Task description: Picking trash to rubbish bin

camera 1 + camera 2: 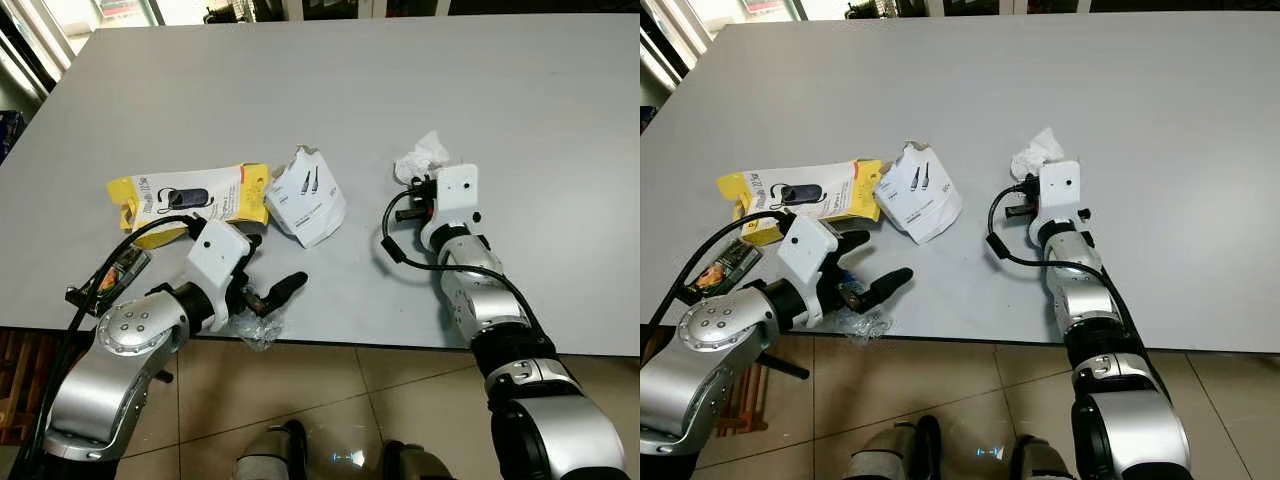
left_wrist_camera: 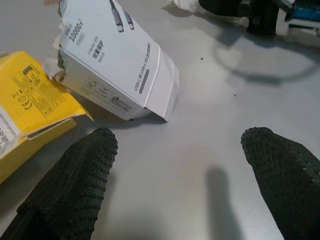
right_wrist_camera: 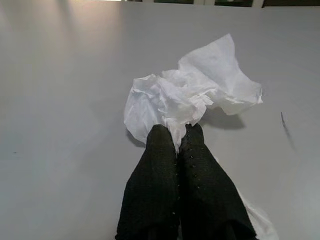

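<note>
pinching a crumpled white tissue [image 3: 192, 97] on the grey table [image 1: 560, 120], the right gripper [image 3: 176, 137] has its fingers pressed together on the paper. nearer the table's front edge, the left gripper [image 2: 180, 150] hovers with fingers spread wide beside a white box [image 1: 308, 197] and yellow package [image 1: 190, 198].

2 silver arms, white wrist housings, black cables, textured black fingers [image 2: 75, 185].

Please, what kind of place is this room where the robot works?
Probably an office or workroom, though I cannot be sure: a large plain grey table, a tiled floor, and torn electronics packaging, a white cable box and a yellow package.
</note>
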Controlling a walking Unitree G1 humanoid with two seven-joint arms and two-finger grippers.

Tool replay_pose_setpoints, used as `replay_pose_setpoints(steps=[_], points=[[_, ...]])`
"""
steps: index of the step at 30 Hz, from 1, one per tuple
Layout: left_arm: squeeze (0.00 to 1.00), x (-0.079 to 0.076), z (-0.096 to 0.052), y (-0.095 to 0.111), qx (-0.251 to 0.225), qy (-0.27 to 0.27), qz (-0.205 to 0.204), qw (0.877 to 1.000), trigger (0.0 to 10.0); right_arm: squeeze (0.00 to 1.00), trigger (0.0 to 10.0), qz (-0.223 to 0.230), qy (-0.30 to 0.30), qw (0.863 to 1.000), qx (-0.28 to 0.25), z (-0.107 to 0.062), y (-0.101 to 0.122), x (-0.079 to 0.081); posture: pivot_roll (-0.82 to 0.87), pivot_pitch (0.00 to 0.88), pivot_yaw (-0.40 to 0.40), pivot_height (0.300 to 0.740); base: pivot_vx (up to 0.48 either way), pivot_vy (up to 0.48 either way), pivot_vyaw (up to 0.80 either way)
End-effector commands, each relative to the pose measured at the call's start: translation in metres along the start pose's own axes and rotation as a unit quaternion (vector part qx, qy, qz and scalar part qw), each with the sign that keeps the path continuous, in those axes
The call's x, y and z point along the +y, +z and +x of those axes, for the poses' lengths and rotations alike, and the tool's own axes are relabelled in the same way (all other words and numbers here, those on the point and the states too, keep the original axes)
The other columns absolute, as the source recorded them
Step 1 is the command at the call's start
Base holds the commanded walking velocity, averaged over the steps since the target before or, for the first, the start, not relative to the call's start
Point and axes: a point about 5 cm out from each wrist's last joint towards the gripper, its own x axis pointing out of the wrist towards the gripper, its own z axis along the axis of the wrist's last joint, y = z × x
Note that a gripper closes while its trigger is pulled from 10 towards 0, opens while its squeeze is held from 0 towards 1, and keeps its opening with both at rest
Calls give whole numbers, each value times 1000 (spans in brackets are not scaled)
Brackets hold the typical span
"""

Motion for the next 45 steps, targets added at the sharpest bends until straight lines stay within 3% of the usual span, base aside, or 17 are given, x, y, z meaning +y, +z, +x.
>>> replay_pose_setpoints(steps=[1,15,24,25,27,28,38,45], points=[[0,3,-1,1,0,4,4,1000,10000,0,0,-6,0,1000,-11,1,4,1,186,192,79,740,0,0,0],[0,8,4,9,-29,32,4,999,10000,0,0,-22,-27,996,-80,4,30,-6,178,193,76,740,0,0,0],[0,24,5,19,-72,117,1,991,10000,0,0,-22,-25,992,-123,-4,48,-3,168,175,59,740,0,0,0],[0,27,5,20,-76,130,2,989,10000,0,2275,-22,-25,991,-126,-6,48,-2,168,172,56,740,0,0,0],[0,32,4,22,-84,153,3,985,10000,0,4471,-27,-22,991,-132,-10,50,0,166,170,53,740,0,0,0],[0,34,3,22,-86,165,2,983,10000,0,10000,-32,-20,990,-136,-12,51,2,163,167,51,740,0,0,0],[0,49,0,19,-101,253,-13,962,10000,0,10000,-47,-24,990,-131,-28,46,5,147,155,28,740,0,0,0],[0,58,-5,11,-93,309,-20,946,10000,0,10000,-51,-36,991,-118,-35,43,-2,139,152,9,740,0,0,0]])
